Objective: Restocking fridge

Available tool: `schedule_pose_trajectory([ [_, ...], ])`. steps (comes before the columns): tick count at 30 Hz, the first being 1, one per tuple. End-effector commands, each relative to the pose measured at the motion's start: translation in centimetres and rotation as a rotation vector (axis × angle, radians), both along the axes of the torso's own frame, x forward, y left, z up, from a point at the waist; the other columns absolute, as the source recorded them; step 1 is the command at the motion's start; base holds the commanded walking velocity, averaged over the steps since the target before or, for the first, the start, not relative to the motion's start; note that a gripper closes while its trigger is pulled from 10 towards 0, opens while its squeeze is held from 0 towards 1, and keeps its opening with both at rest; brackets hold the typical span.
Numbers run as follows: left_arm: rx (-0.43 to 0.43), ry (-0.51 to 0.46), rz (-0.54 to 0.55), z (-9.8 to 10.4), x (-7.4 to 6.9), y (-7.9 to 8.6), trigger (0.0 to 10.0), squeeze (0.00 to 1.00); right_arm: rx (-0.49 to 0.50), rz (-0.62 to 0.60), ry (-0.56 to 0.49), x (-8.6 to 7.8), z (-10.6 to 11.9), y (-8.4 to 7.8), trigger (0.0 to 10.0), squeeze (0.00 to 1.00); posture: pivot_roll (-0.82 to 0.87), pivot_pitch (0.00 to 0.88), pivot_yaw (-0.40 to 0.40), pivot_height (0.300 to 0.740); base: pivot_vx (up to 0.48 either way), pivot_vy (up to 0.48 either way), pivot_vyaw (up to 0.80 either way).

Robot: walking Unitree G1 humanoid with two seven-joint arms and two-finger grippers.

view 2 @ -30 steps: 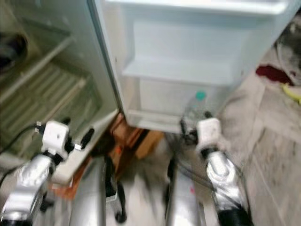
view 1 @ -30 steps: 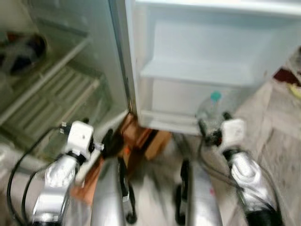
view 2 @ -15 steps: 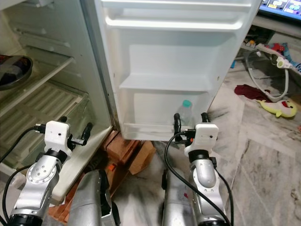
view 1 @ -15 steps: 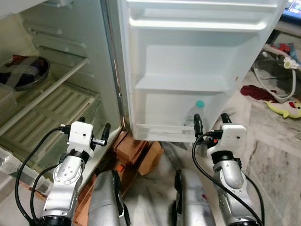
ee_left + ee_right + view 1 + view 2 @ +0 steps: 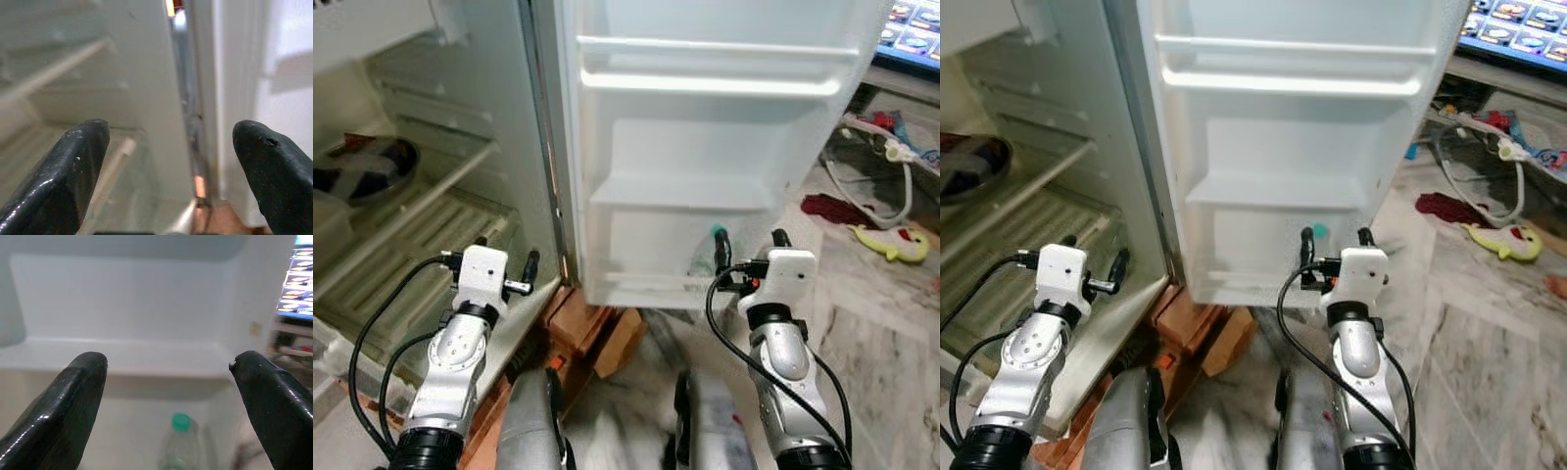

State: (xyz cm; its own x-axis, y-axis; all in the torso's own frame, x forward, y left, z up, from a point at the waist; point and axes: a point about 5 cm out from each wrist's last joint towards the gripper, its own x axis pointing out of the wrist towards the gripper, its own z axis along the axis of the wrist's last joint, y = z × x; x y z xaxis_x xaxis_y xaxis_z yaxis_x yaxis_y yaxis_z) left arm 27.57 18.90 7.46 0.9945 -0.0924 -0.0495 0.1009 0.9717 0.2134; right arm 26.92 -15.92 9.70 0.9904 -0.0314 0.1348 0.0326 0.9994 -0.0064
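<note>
1. I have the fridge [image 5: 460,117] open in front of me, its door [image 5: 715,127] swung wide and facing the head camera.
2. The lowest door bin [image 5: 646,289] holds one clear water bottle [image 5: 178,450] with a green cap [image 5: 181,421]; it stands upright toward the bin's right end, and I see nothing else in that bin.
3. The door shelf [image 5: 680,191] above it looks bare, as does the rail [image 5: 705,83] higher up.
4. Inside the cabinet, a dark round bowl [image 5: 362,166] sits on the upper left shelf [image 5: 421,196]. Its contents are too blurred for me to tell.
5. Below that shelf a ribbed, translucent crisper cover [image 5: 421,245] lies flat; I cannot see what is under it.
6. My right tool [image 5: 749,240] is held up just in front of the lowest door bin, fingers spread wide with nothing between them. In the wrist view the bottle stands between and beyond the two fingertips [image 5: 78,382], not touching either.
7. My left tool [image 5: 504,257] is raised near the hinge side of the cabinet, by the lower edge of the opening. Its fingers [image 5: 73,161] are also apart and empty, pointing at the metal strip [image 5: 188,98] between cabinet and door.
8. Under the fridge, stacked bricks [image 5: 597,323] sit on the marble floor [image 5: 871,323].
9. To the right on the floor lie a yellow plush toy [image 5: 891,240] and a dark red cloth [image 5: 827,208].
</note>
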Motion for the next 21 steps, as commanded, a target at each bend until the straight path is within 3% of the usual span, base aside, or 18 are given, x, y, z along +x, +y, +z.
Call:
schedule_pose_trajectory([
  [1, 0.009, -0.008, -0.007, 0.1, 0.2, -0.2, 10.0, 0.00, -0.013, -0.002, -0.011, 0.3, 0.3, -0.2, 10.0, 0.00, -0.02, 0.000, 0.010, 0.699, 0.000, 0.000, 0.00],
  [6, 0.007, -0.024, -0.015, 0.2, 0.6, -0.5, 10.0, 0.00, -0.019, -0.016, -0.019, 0.5, 0.5, -0.4, 10.0, 0.00, -0.02, 0.000, 0.008, 0.740, 0.000, 0.000, 0.00],
  [16, 0.006, 0.007, -0.004, -1.0, -0.5, -0.5, 10.0, 0.00, 0.007, -0.066, 0.065, -1.8, -1.5, -1.3, 10.0, 0.00, -0.02, 0.000, -0.009, 0.740, 0.000, 0.000, 0.00],
  [21, -0.007, 0.014, 0.010, -1.1, -0.4, -0.4, 10.0, 0.00, 0.011, -0.049, 0.094, -2.2, -2.1, -1.5, 10.0, 0.00, -0.02, 0.000, -0.011, 0.740, 0.000, -0.049, 0.00],
])
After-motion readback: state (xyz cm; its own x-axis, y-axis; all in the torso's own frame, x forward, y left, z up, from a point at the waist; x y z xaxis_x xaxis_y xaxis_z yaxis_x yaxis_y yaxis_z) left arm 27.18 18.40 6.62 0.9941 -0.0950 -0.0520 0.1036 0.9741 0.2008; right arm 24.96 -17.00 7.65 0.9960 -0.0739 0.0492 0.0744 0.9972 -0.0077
